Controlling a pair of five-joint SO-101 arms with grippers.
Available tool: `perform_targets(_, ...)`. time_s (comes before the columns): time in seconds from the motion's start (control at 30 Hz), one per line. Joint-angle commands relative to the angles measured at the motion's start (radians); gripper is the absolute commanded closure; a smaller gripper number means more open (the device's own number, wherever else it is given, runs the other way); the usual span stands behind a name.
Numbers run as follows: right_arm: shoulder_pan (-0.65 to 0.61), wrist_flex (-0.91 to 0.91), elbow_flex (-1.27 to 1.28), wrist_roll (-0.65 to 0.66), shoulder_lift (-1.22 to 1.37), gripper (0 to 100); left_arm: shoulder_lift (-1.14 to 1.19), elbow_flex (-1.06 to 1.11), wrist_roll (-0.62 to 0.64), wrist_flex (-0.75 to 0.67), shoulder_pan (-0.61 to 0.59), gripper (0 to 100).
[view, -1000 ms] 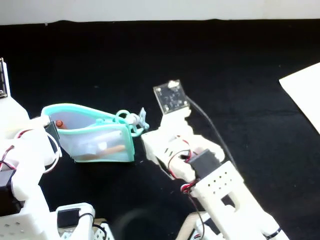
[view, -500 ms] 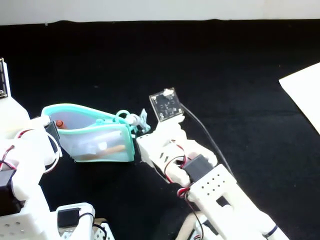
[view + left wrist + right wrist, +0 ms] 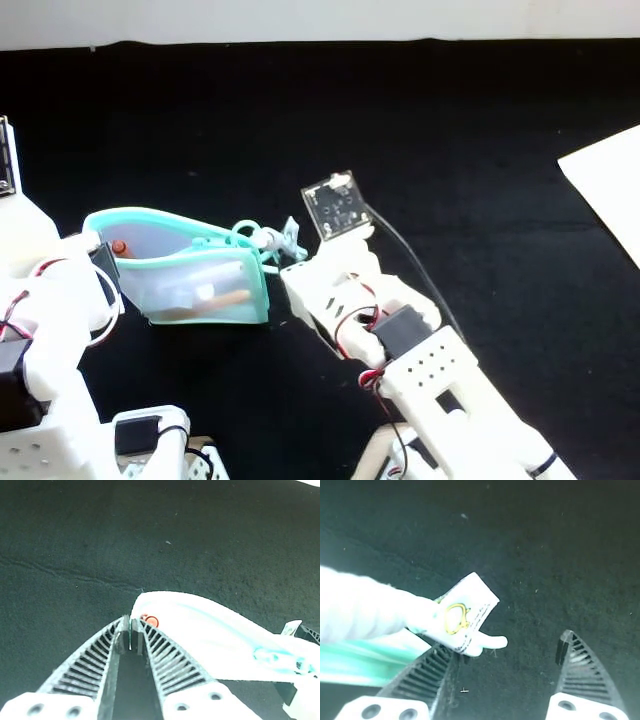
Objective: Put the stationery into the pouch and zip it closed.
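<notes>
Left gripper (image 3: 130, 623) pinches the pouch (image 3: 205, 627) corner (red spot (image 3: 151, 621) beside).

You have two hands at work, the left hand (image 3: 130, 627) and the right hand (image 3: 506, 647). One pouch (image 3: 190, 275) lies on the one table (image 3: 450, 120). Inside the pouch you can count one brownish stick (image 3: 218, 299) and one small red bit (image 3: 118, 246). One tag (image 3: 465, 612) hangs at the pouch's zipper end. One sheet of paper (image 3: 612, 190) lies well apart from the pouch.

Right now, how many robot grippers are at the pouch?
2. The left gripper is shut on the pouch at one end. The right gripper is open beside the white tag at the other end.
</notes>
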Motion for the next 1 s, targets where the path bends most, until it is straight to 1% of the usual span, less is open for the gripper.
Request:
perform_targets(0.0,0.022,-0.054,-0.050,0.015,-0.012,71.7,0.016,0.065,0.008,0.034,0.024,99)
perform_targets(0.17,0.081,-0.099,-0.050,0.015,-0.012,71.7,0.016,0.065,0.008,0.034,0.024,99)
perform_targets(0.3,0.085,-0.114,-0.051,0.015,-0.012,71.7,0.016,0.065,0.008,0.034,0.024,99)
perform_targets(0.37,0.085,-0.174,-0.051,0.015,-0.012,72.7,0.016,0.065,0.008,0.034,0.024,99)
perform_targets(0.5,0.085,-0.314,-0.051,0.015,0.028,78.1,0.016,0.065,0.008,0.035,0.024,99)
perform_targets(0.63,0.085,-0.387,-0.050,0.017,0.065,78.3,0.015,0.065,0.008,0.035,0.024,99)
perform_targets(0.67,0.085,-0.401,-0.050,0.025,0.068,78.3,0.015,0.065,0.008,0.035,0.024,99)
perform_targets(0.8,0.090,-0.424,-0.050,0.170,0.071,78.6,0.013,0.065,0.008,0.037,0.024,99)
perform_targets(0.87,0.090,-0.423,-0.045,0.198,0.074,78.6,0.013,0.065,0.008,0.037,0.024,99)
perform_targets(0.97,0.090,-0.423,-0.048,0.204,0.077,78.6,0.013,0.065,0.008,0.037,0.024,99)
